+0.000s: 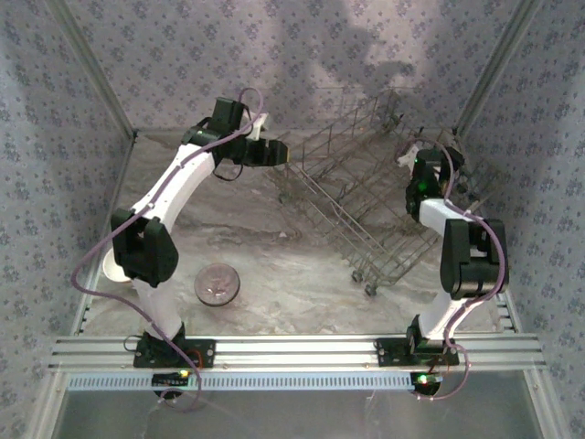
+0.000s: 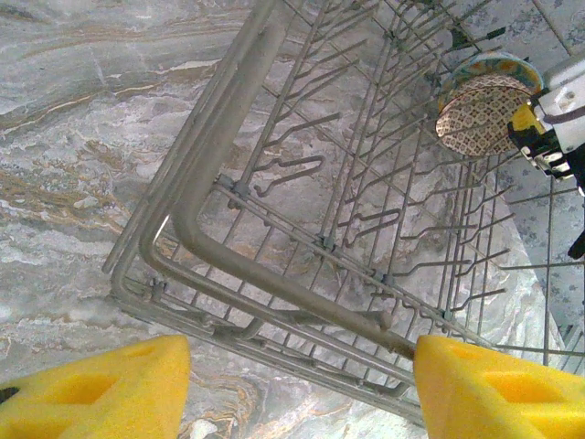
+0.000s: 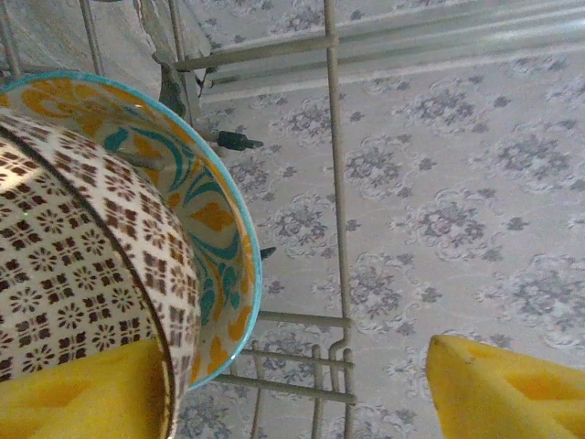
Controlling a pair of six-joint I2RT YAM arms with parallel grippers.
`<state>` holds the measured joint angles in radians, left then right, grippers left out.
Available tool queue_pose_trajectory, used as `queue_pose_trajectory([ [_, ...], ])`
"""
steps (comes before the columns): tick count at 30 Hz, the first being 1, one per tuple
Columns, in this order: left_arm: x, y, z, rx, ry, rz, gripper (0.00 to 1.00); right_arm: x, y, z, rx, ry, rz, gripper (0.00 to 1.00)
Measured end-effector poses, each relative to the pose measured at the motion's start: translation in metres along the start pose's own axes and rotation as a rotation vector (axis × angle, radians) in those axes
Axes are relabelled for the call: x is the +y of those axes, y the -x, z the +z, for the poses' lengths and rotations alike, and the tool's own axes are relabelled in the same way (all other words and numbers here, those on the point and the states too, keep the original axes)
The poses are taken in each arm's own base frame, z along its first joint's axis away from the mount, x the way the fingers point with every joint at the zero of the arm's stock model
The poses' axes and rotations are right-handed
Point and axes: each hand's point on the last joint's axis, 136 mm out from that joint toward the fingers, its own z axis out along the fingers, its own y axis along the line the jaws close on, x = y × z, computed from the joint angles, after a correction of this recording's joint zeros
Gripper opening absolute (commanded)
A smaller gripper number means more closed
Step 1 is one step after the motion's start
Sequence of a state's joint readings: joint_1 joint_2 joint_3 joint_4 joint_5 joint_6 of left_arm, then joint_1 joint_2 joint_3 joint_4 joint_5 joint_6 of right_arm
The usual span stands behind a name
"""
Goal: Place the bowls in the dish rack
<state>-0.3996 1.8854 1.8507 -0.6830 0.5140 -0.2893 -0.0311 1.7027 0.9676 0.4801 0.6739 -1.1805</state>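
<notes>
Right gripper (image 3: 297, 370) is seen wide open, nothing held. Brown-patterned round bowl (image 3: 73, 265) lies beside one pad, cut off at L edge; contact w/ pad unclear.

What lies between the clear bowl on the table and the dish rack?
Only bare tabletop between the bowl and the dish rack, as the top external view shows.

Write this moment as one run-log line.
left gripper open near dish rack corner | right gripper open beside two patterned bowls in rack | two bowls on table

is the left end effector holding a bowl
No, the left end effector is open, with nothing between its yellow fingers and the rack corner beneath the gap.
</notes>
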Motion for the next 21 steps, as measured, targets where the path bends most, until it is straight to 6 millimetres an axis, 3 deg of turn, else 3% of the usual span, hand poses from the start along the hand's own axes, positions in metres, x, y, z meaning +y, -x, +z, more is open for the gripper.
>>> queue_pose_trajectory([
  [12,0.003,0.004,0.000,0.011,0.020,-0.035,0.66,0.002,0.000,0.005,0.021,0.101,0.056,0.86],
  [21,0.006,0.006,-0.001,0.010,0.024,-0.052,0.66,0.000,0.004,-0.008,0.012,0.125,0.081,0.86],
])
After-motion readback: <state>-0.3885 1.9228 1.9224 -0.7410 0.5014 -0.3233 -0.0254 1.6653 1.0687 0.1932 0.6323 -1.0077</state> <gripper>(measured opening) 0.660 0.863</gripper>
